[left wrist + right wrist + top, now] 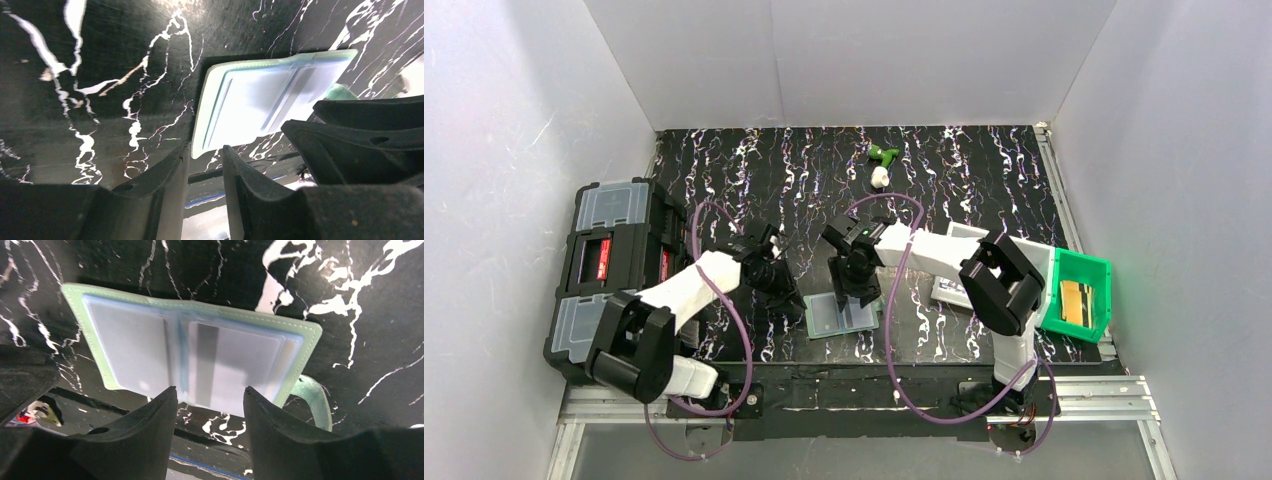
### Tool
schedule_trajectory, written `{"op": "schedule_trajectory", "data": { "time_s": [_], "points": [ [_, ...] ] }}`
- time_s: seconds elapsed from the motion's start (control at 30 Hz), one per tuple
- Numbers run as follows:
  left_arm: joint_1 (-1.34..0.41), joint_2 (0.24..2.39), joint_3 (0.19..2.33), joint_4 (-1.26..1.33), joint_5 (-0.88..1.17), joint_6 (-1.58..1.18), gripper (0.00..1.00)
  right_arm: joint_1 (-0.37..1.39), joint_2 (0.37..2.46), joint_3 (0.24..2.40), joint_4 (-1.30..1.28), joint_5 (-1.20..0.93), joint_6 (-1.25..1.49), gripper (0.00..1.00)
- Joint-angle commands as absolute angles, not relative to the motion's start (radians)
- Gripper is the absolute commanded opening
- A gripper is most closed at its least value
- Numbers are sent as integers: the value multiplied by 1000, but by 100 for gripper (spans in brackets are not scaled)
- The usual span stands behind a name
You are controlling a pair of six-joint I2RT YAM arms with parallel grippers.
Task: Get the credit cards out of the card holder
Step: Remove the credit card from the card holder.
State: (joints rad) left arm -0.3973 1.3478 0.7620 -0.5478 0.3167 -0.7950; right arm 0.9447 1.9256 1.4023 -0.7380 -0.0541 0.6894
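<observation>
The card holder (834,318) lies open and flat on the black marbled table, pale green with clear pockets (135,345). A pale grey credit card (240,365) with a darker stripe shows inside its right pocket. The snap tab (315,395) curls out at its right side. My right gripper (210,392) hovers open at the holder's near edge, nothing between its fingers. My left gripper (205,152) stands at the left end of the holder (260,100), jaws a narrow gap apart and empty. Both grippers (786,288) (856,288) sit close above the holder.
A big black toolbox (609,265) fills the left side. On the right stands a green bin (1084,290) with a yellowish card in it, beside a white tray (959,285). A small green and white object (882,162) lies at the back.
</observation>
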Motion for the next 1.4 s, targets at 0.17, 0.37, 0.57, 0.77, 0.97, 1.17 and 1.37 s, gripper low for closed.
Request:
{"op": "schedule_trajectory", "data": {
  "time_s": [0.17, 0.37, 0.57, 0.77, 0.97, 1.17, 1.37],
  "points": [
    [-464, 1460, 788, -481, 326, -853, 16, 947, 1886, 1388, -675, -139, 676, 59],
    [-465, 1438, 770, -505, 253, -884, 0, 957, 1922, 1418, -662, -175, 676, 59],
    [-452, 1340, 734, -556, 167, -913, 0, 986, 2006, 1528, -730, -150, 669, 59],
    [-421, 1262, 703, -591, 160, -906, 0, 1002, 2113, 1616, -837, -112, 668, 57],
    [-419, 1240, 702, -601, 170, -895, 0, 1002, 2200, 1649, -896, -100, 652, 51],
    [-423, 1273, 708, -585, 212, -874, 0, 1000, 2242, 1646, -896, -136, 639, 20],
    [-464, 1346, 741, -557, 263, -834, 0, 962, 2224, 1562, -831, -202, 645, 3]
  ]
}}
